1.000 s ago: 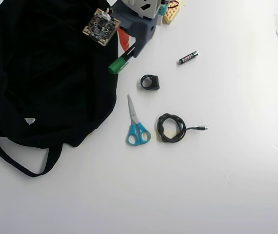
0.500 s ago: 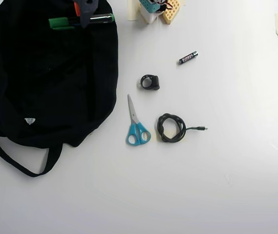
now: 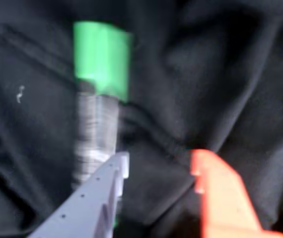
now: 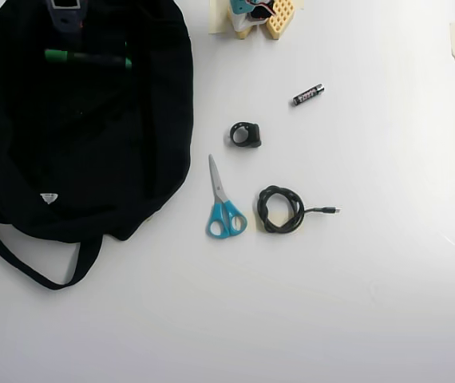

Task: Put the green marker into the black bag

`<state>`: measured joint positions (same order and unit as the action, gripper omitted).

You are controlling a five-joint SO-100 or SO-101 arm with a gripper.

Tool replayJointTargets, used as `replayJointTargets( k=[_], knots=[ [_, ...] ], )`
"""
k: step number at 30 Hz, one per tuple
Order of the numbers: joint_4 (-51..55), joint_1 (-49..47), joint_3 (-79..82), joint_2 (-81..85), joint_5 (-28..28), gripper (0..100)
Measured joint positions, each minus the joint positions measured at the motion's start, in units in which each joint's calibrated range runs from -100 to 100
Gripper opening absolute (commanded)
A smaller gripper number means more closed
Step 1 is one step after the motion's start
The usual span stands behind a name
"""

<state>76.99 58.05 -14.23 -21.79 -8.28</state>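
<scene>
1. Since half a second ago, the claw [image 3: 159,166] has let go of the green marker [image 4: 86,58], which has dropped lower on the black bag [image 4: 76,152].
2. Most of the claw is cut off at the top edge of the overhead view; the wrist view is blurred.
3. Just below the claw in the overhead view, the marker lies flat on the bag, long axis left-right, cap to the left.
4. Gaping and empty, the claw's grey finger [image 3: 112,171] sits just beside the marker barrel; whether they touch is unclear.
5. Scissors [image 4: 223,203] lie on the counter [image 4: 371,279], well to the claw's right.
</scene>
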Motion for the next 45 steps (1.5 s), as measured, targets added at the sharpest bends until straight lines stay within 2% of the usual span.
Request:
replayJointTargets(
  k=[4,5,6,10,12,14,16,19,23,28,33,39,45],
  knots=[
    [9.2,-3.3,-2.8,3.1,-2.4,19],
    [14.9,-7.5,-3.0,9.9,-2.8,14],
    [17.0,-10.6,-3.5,15.0,-2.8,2],
    [19.3,-27.1,-3.5,34.5,-2.8,2],
    [19.3,-37.7,-3.0,37.7,-3.2,2],
    [21.0,-41.4,0.5,38.2,-1.0,2],
    [21.6,-44.5,4.7,39.7,5.1,2],
    [21.7,-49.1,14.1,46.4,6.4,2],
    [16.7,-54.8,27.5,58.9,6.7,2],
    [4.5,-59.8,49.5,73.1,6.7,2],
    [-4.6,-60.7,72.7,87.6,6.7,2],
    [-7.6,-62.4,94.3,104.2,6.8,2],
    [-10.0,-65.0,108.6,115.8,6.8,2]
  ],
)
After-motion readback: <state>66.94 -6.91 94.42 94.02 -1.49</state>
